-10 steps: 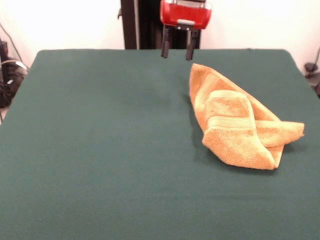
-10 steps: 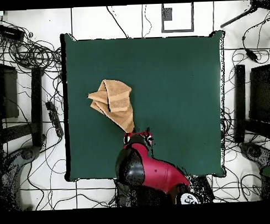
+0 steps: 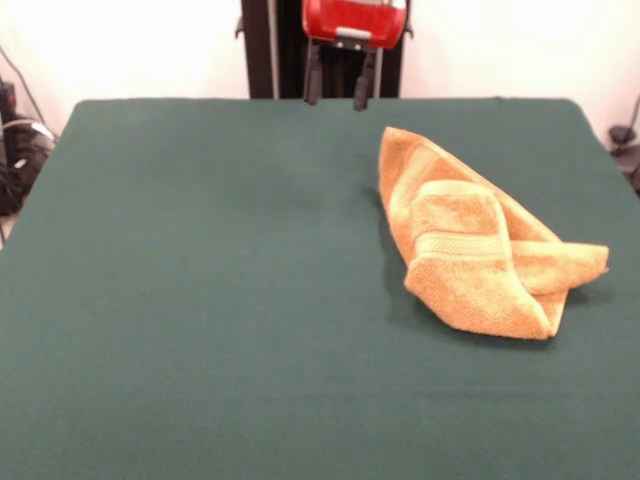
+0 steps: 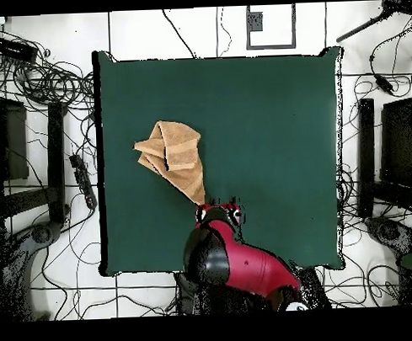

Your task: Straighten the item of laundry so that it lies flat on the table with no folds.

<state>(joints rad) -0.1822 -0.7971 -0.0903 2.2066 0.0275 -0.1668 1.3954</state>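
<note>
Front view shows you the folded orange-tan terry towel [image 3: 478, 258] untouched; red-bodied gripper [image 3: 334, 100], fingers spread and empty, hovers beyond its far corner, so next grasp that corner.

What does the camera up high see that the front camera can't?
Only the overhead view shows the whole red arm, the floor cables and all four table edges. Only the front view shows the hand's two dark fingers hanging apart. Both show the folded towel lying untouched on the green table.
</note>
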